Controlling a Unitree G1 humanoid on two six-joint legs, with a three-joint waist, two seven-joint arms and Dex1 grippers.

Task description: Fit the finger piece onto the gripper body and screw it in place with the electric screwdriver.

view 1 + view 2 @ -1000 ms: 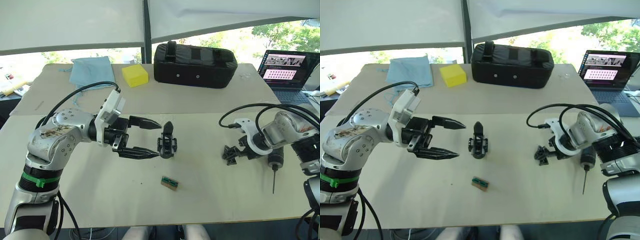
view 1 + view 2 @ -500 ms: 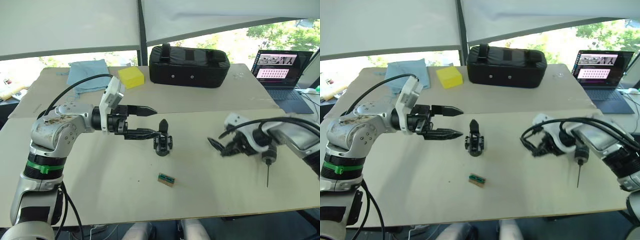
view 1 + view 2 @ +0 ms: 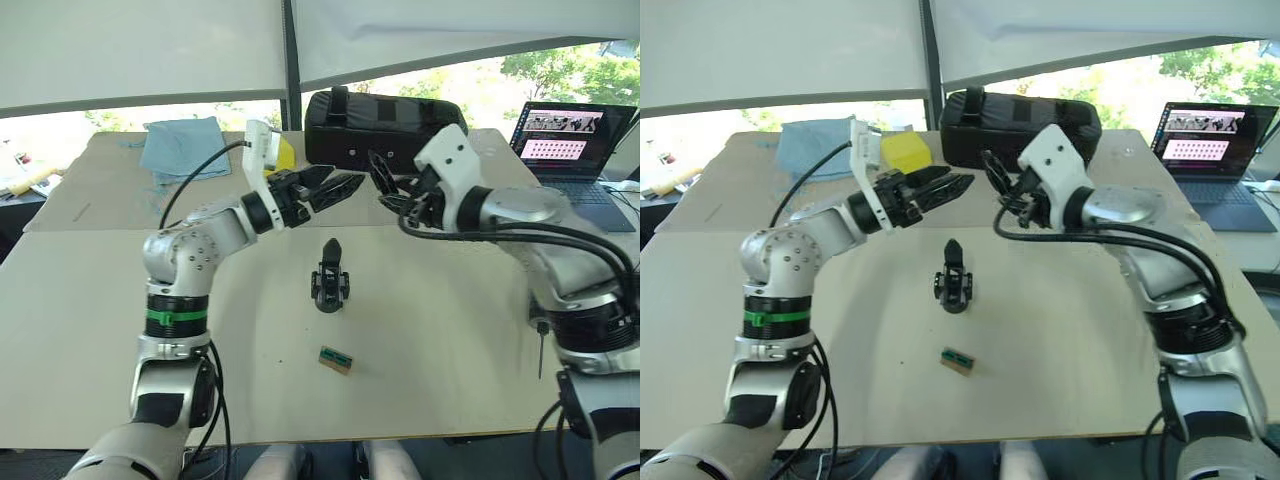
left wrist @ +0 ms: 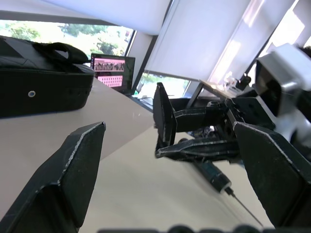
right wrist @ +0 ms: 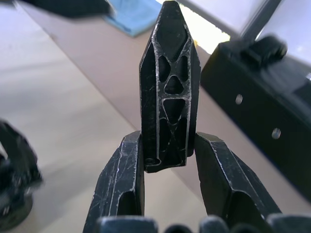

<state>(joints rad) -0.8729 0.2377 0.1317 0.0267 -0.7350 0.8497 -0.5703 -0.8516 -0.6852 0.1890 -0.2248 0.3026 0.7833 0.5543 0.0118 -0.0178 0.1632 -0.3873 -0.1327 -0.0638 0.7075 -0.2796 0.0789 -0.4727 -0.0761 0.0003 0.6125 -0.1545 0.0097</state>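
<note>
Nearest on the pale tabletop (image 3: 420, 350), a small green-and-brown block (image 3: 337, 359). Beyond it, standing upright and untouched, the small black gripper body with round base and pointed finger (image 3: 329, 279). Off by the right edge, the slim dark electric screwdriver (image 3: 541, 343), mostly hidden behind the right arm. Raised above the table's middle, the right gripper (image 5: 167, 167) clamped on the black tapered plastic finger piece (image 5: 169, 85) — its tip pointing away from the wrist. Facing it, the left gripper (image 3: 335, 188), jaws spread apart, empty. Farther back — large black case (image 3: 385, 115), yellow block (image 3: 905, 152), blue cloth (image 3: 182, 145), open laptop (image 3: 570, 135).
</note>
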